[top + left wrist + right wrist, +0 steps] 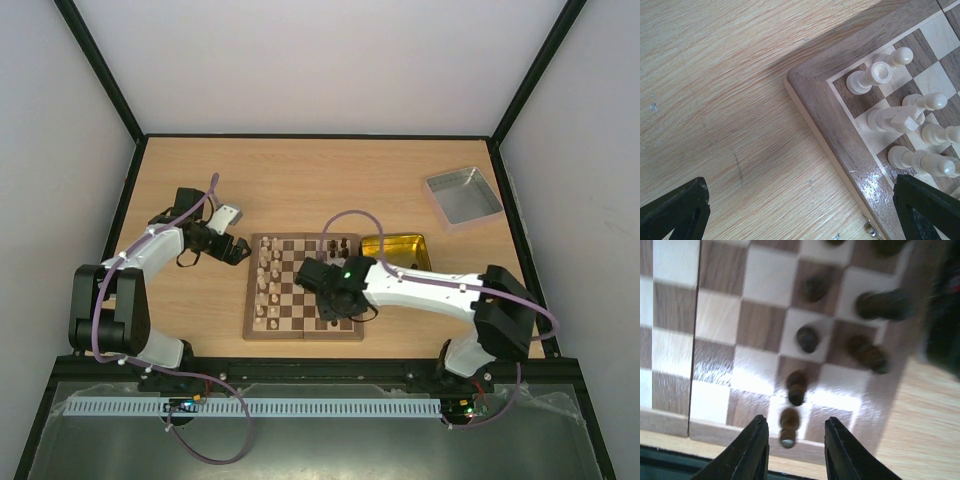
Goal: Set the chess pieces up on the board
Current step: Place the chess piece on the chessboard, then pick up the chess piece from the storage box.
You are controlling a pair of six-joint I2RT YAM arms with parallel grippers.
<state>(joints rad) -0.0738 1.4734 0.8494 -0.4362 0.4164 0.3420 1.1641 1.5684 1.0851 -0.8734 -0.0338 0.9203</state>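
Observation:
The board (300, 322) lies at the table's middle. Cream chess pieces (268, 283) stand in its left columns, and dark ones (336, 244) at its far right. My left gripper (236, 250) is open and empty above bare table, just off the board's far-left corner (812, 87); cream pieces (875, 75) stand there. My right gripper (336, 304) is open over the board's near right part. In the right wrist view its fingers (832, 450) flank a dark pawn (789, 426) on an edge square without touching it. More dark pieces (807, 338) stand beyond.
A shiny gold tin (397, 250) sits against the board's right side, under my right arm. A silver-grey tray (462, 197) stands at the far right. Black frame rails edge the table.

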